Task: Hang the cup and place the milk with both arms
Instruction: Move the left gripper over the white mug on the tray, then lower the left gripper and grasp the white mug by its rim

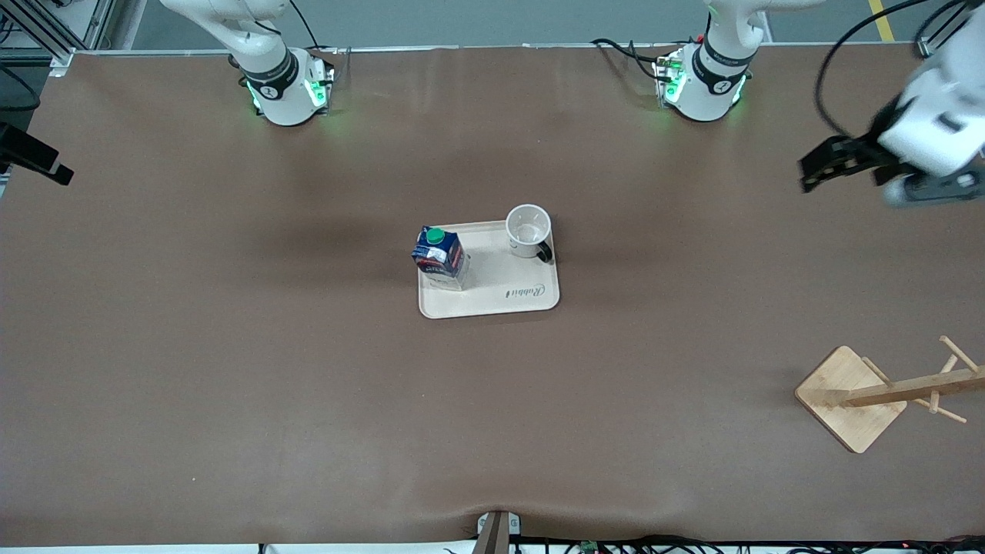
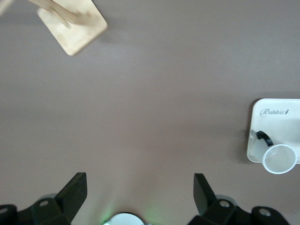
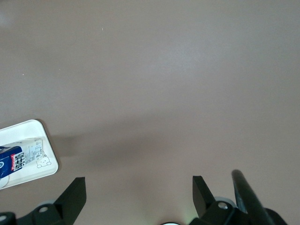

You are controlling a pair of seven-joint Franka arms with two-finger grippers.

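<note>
The cup point(image 1: 528, 229) stands upright, mouth up, on a cream tray point(image 1: 508, 296) at mid-table, in the corner toward the left arm's end, with its black handle toward the front camera. The milk point(image 1: 439, 258) stands upright on the tray's end toward the right arm. My left gripper point(image 1: 816, 165) is open and empty, in the air over bare table toward the left arm's end. Its wrist view shows the open fingers point(image 2: 75, 190), the cup point(image 2: 280, 159) and the tray point(image 2: 274, 117). My right gripper point(image 3: 138, 180) is open and empty over bare table; its view shows the milk point(image 3: 14, 159).
A wooden cup rack point(image 1: 885, 392) with pegs stands toward the left arm's end, nearer the front camera than the tray; its base shows in the left wrist view point(image 2: 72, 26). A black part point(image 1: 35, 161) juts in at the right arm's end.
</note>
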